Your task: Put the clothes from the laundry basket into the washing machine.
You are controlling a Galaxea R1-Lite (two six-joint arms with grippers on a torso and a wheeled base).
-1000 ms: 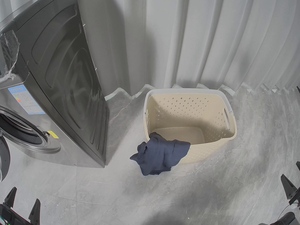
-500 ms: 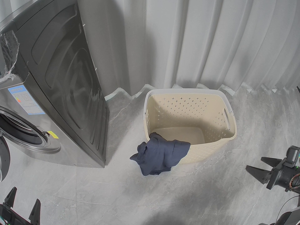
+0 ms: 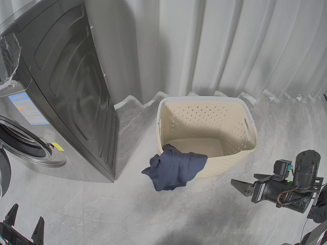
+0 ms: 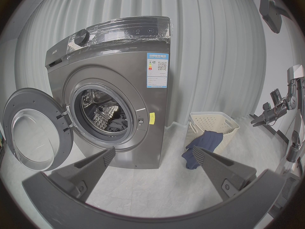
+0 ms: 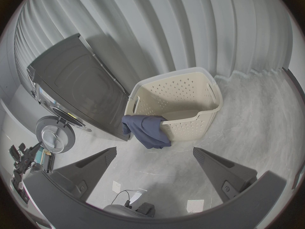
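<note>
— Stock left to load?
— I count one item: navy blue cloth garment (image 3: pixel 173 169), draped over cream perforated plastic basket (image 3: pixel 204 99) rim. Grey front-loading washing machine (image 3: pixel 68 85) door open. My right gripper (image 3: pixel 245 180) and left gripper (image 3: pixel 28 215) are both spread, holding nothing.

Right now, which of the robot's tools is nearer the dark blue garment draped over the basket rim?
Right. The right tool is right of the garment, apart from it; the left tool sits farther off, before the washing machine.
</note>
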